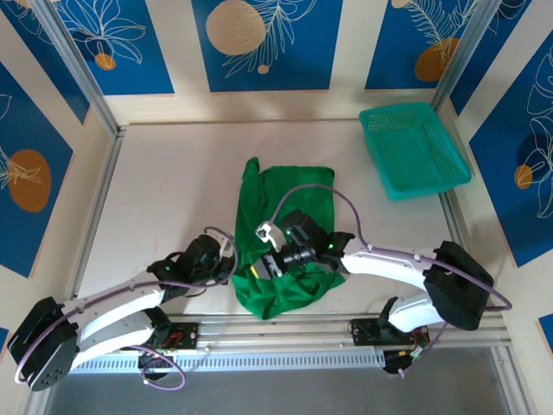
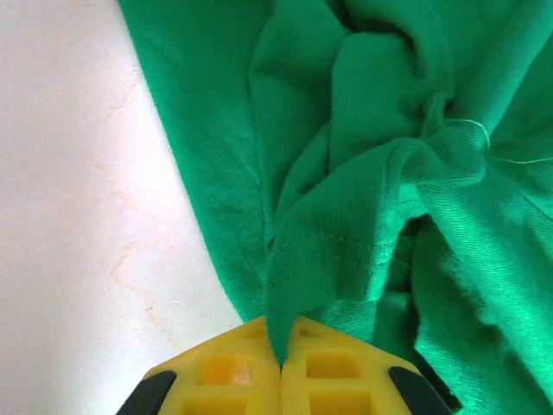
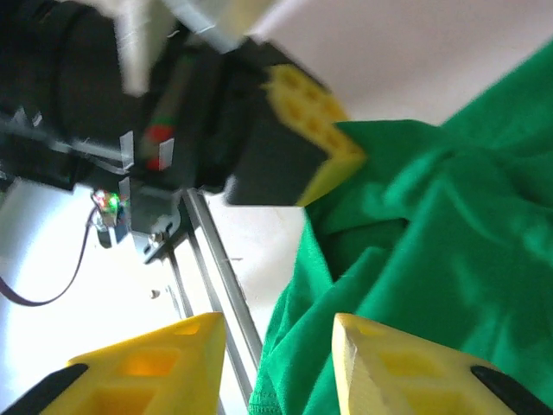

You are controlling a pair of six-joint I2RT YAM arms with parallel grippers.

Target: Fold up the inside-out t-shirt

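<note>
A: Where's the shirt (image 1: 294,186)?
B: Middle of the table (image 1: 164,190), long axis running away from me. My left end effector (image 2: 281,367) pinches its near-left edge; my right end effector (image 3: 281,363) hangs parted over its near middle.
</note>
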